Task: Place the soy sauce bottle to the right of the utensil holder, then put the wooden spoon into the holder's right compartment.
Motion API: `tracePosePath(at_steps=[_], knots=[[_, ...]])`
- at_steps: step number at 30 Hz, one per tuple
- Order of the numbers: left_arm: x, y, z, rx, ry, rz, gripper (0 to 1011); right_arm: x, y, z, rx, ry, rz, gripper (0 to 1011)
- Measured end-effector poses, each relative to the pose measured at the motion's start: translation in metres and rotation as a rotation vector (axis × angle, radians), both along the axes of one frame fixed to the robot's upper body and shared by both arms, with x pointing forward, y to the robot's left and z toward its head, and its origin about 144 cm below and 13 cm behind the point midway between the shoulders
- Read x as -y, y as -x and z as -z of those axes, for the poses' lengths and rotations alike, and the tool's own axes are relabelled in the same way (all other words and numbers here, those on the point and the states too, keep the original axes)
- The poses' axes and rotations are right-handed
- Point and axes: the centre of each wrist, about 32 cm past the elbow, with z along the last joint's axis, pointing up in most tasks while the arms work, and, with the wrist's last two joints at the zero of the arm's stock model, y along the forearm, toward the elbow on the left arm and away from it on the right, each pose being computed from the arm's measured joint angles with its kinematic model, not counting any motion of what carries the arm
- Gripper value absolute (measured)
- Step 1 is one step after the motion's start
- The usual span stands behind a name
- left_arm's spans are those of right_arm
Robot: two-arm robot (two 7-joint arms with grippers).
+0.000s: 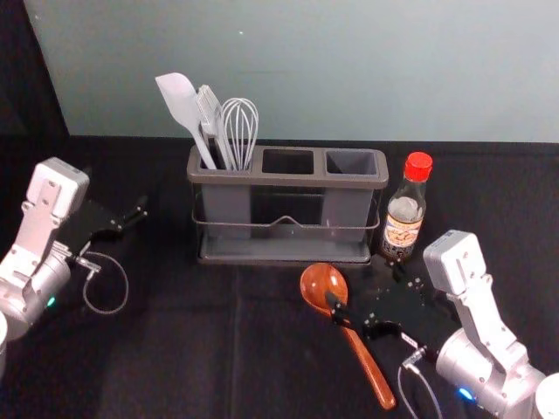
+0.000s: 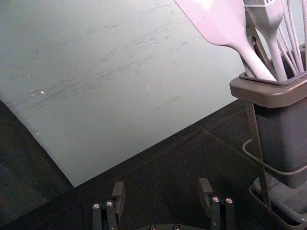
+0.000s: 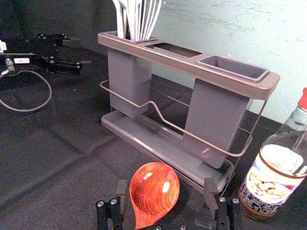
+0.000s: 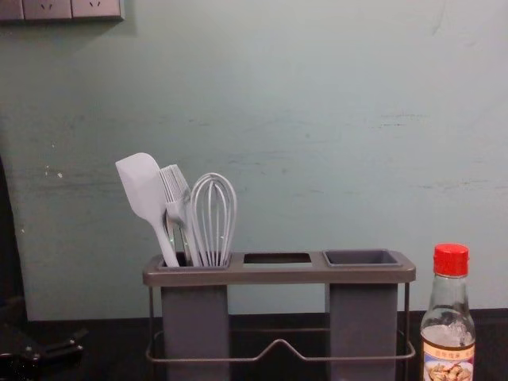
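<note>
Wooden spoon (image 1: 320, 281) lies on the worktop (image 1: 192, 349), and in the head view its bowl is just in front of the right half of the utensil holder (image 1: 284, 180), while its handle runs away from the holder, toward the robot and somewhat to the right. Soy sauce bottle (image 1: 404, 218) stands upright just beside the holder, on its right. In the holder's left compartment stand a light spatula (image 1: 182, 103), a brush (image 1: 210, 112) and a whisk (image 1: 240, 127). The right end effector (image 1: 364, 284) is in front of the holder's right part, near the spoon's bowl; the left end effector (image 1: 131, 218) is to the left of the holder. The left wrist view shows the left end effector (image 2: 161, 184) with its two fingers apart, and the left end of the holder near it. In the right wrist view, the two fingers of the right end effector (image 3: 165, 184) are also apart, and the spoon's bowl appears between them; whether they touch it, I cannot tell. The chest view gives the holder from its front, with the bottle to its right and wall sockets (image 4: 48, 8) above and to the left.
</note>
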Motion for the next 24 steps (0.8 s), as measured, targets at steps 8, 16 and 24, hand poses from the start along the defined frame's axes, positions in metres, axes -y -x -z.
tracePosePath(at_steps=[8, 16, 24], knots=[[0.0, 0.0, 0.0, 0.0, 0.0, 0.0, 1005, 0.0004, -0.0002, -0.0007, 0.001, 0.002, -0.001, 1002], [0.0, 0.0, 0.0, 0.0, 0.0, 0.0, 1005, 0.0007, -0.0004, -0.0011, 0.001, 0.003, -0.002, 1002], [0.0, 0.0, 0.0, 0.0, 0.0, 0.0, 1005, -0.001, -0.0042, -0.0081, -0.023, 0.008, -0.012, 1002]])
